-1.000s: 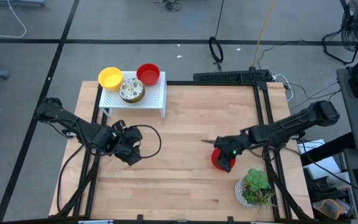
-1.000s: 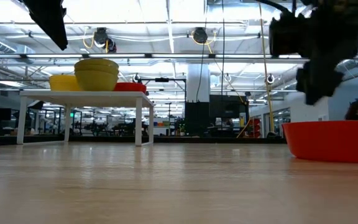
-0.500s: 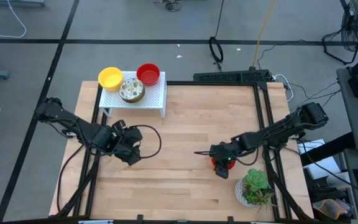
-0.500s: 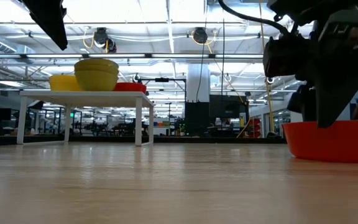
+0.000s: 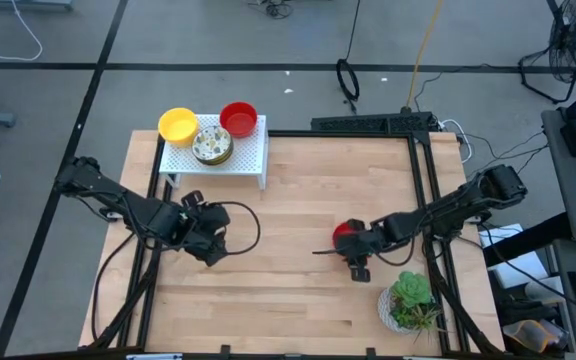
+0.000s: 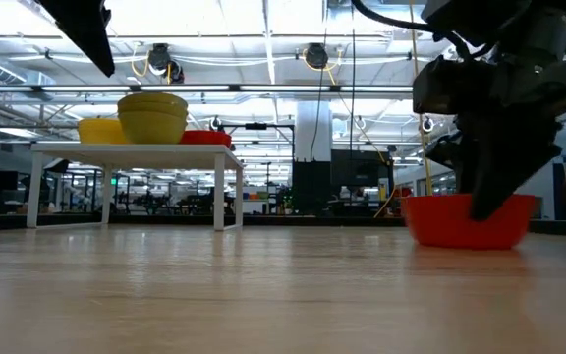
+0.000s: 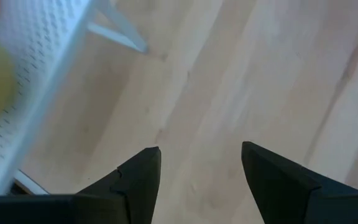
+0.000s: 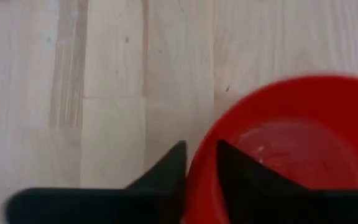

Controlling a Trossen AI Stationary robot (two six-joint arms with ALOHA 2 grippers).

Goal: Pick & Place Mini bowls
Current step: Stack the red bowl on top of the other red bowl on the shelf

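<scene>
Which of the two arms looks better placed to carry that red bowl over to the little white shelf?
The right one, probably: the right gripper is closing on the red bowl rim, while the left gripper hangs open and empty, nearer the white shelf.

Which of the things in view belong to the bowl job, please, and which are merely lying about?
Belongs to the job:
- red bowl on the table, its rim between the jaws of the right gripper
- yellow bowl, floral bowl and second red bowl on the white rack

Just lying about:
- potted plant
- left gripper, waiting open
</scene>
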